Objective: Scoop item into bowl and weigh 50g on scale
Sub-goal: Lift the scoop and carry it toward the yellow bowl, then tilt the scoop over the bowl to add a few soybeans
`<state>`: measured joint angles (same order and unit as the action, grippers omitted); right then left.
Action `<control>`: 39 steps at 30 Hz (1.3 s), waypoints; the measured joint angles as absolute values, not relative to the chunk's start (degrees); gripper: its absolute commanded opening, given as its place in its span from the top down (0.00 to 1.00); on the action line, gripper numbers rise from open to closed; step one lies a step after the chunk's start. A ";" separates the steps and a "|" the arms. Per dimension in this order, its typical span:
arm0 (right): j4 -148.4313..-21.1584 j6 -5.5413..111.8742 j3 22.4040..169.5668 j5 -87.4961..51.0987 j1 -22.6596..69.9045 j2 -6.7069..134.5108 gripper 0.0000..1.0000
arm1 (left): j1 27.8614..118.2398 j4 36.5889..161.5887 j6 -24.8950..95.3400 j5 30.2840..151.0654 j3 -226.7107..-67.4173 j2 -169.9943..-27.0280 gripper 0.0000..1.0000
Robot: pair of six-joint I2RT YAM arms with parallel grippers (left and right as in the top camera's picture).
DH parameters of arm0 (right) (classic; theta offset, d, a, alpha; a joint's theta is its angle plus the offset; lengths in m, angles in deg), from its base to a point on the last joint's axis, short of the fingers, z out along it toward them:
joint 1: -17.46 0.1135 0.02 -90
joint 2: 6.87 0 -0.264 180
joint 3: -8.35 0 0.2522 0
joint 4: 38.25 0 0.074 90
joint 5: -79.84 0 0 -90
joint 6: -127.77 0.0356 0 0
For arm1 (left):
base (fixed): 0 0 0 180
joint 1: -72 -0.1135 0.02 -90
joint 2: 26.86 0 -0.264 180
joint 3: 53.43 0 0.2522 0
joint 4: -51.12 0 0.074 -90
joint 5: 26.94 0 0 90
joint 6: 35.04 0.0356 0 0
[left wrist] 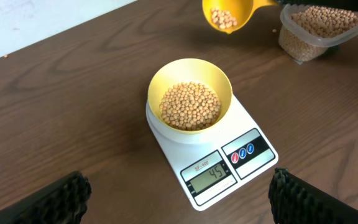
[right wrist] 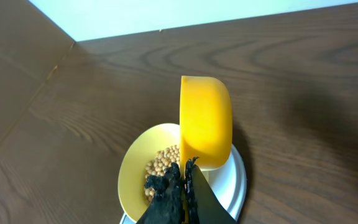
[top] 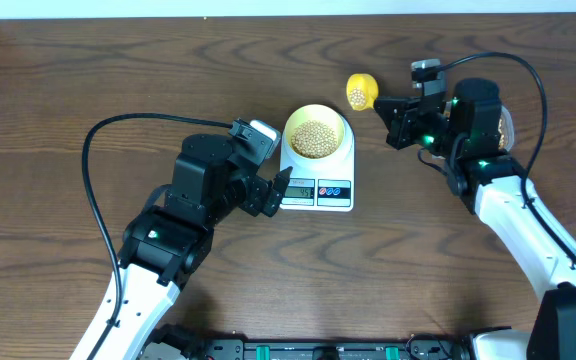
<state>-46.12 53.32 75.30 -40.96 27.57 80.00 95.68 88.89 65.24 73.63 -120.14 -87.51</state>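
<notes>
Your right gripper [right wrist: 182,186] was pinched shut on the yellow scoop [right wrist: 205,124]. The handle was hidden between the black fingers, so the wrist view gave you only the back of the cup. The scoop hung above the table [top: 118,80], just to the far right of the bowl [left wrist: 188,70], with a few beans showing in its cup.

The clear tub [left wrist: 319,28] of beans was cut off at the far-right edge of the left wrist view. From overhead it was mostly hidden under the right arm.

Your left gripper [top: 268,192] stood wide and held nothing, just beside the scale's near-left side. Its fingers [left wrist: 64,198] were cropped at the bottom of its own view.

The bowl sat on the scale [left wrist: 244,121] and held the beans [left wrist: 190,106]. The grey screen seemed to read 45. The small print above it and the marks on the buttons were too fine to read.
</notes>
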 measured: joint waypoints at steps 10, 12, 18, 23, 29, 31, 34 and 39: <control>-45.20 44.12 75.30 -40.46 30.10 81.29 0.99 | 95.68 88.89 65.24 73.63 -120.14 -87.51 0.06; -44.96 42.72 75.30 -40.48 30.93 81.66 0.99 | 95.68 88.91 65.24 73.63 -120.14 -87.51 0.07; -44.81 40.95 75.30 -40.48 31.63 81.94 0.99 | 95.68 88.89 65.24 73.63 -120.14 -87.51 0.06; -44.76 39.90 75.30 -40.48 31.63 82.38 0.99 | 95.68 88.89 65.24 73.63 -120.14 -87.51 0.06; -44.68 38.76 75.28 -40.48 32.22 83.96 0.99 | 95.68 88.89 65.24 73.63 -120.14 -87.51 0.06; -44.70 38.41 75.30 -40.53 32.62 84.37 0.99 | 95.68 88.89 65.24 73.63 -120.14 -87.51 0.06; -44.68 36.99 75.28 -41.25 32.81 84.57 0.99 | 95.68 88.89 65.24 73.63 -120.14 -87.51 0.06; -44.68 33.10 75.30 -42.71 33.21 84.57 0.99 | 95.66 88.89 65.24 73.63 -120.14 -87.51 0.07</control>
<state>-44.68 33.10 75.30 -42.71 33.21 84.57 95.66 88.89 65.24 73.63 -120.14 -87.51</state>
